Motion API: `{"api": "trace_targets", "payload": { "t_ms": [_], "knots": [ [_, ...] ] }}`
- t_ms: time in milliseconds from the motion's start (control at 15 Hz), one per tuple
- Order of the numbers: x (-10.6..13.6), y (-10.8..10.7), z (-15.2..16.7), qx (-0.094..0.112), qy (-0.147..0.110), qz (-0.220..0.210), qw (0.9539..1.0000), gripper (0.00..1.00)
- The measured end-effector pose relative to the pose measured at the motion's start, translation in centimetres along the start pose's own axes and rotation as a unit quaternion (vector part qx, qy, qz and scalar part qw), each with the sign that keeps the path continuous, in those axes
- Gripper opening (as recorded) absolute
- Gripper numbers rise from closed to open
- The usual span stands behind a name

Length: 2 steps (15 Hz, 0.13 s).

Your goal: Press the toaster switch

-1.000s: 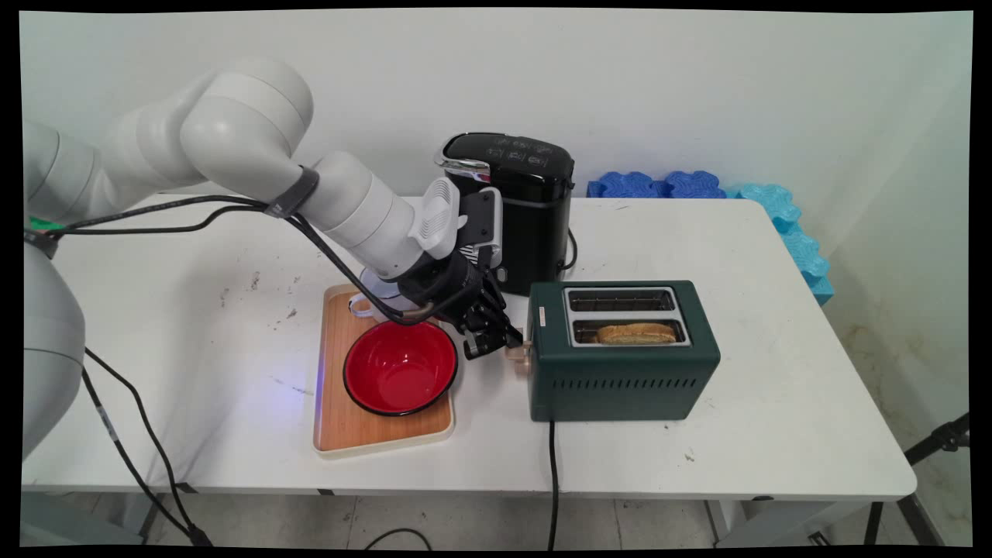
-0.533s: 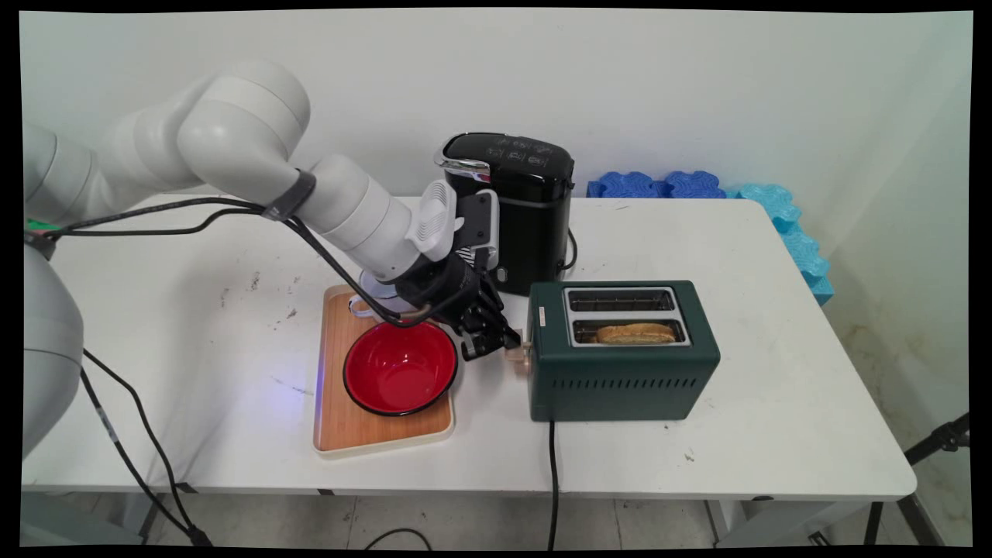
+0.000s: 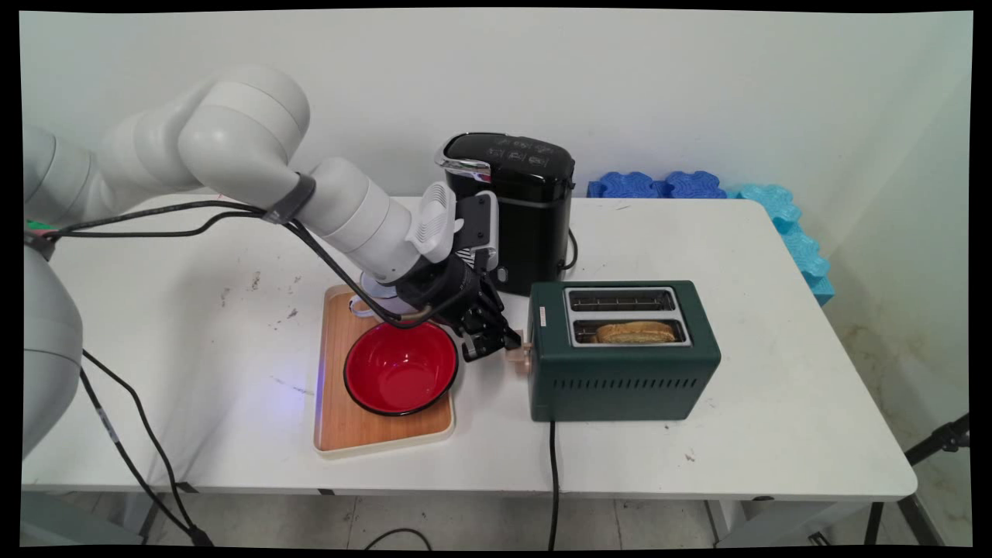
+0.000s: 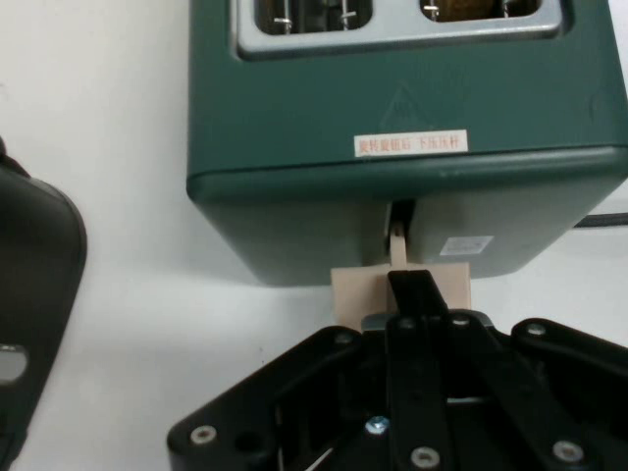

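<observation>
A dark green two-slot toaster [image 3: 624, 380] stands mid-table with a slice of toast [image 3: 637, 332] low in its near slot. Its beige lever [image 3: 519, 355] sticks out of the left end. My gripper [image 3: 500, 345] is shut, and its tips rest against that lever. In the hand view the toaster's end wall [image 4: 392, 196] fills the upper frame. There the joined fingertips of the gripper [image 4: 417, 287] lie over the beige lever [image 4: 353, 292], just below its slot. I cannot tell whether anything is pinched between the fingers.
A red bowl [image 3: 401, 368] sits on a wooden tray [image 3: 341, 426] just left of the gripper, with a white cup [image 3: 363, 304] behind it under the arm. A black coffee machine [image 3: 519, 209] stands behind the gripper. Blue foam pieces [image 3: 697, 184] line the far right edge. The toaster's cord [image 3: 552, 480] hangs over the front.
The arm has barely moved, with the gripper still at the lever. Toaster, toast and bowl have not moved.
</observation>
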Motion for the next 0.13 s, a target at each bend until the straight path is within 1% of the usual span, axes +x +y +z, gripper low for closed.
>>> {"api": "trace_targets", "payload": {
  "t_ms": [133],
  "knots": [
    [-0.01,-0.03,0.09,0.000,0.001,-0.001,1.0000,0.00]
  ]
}}
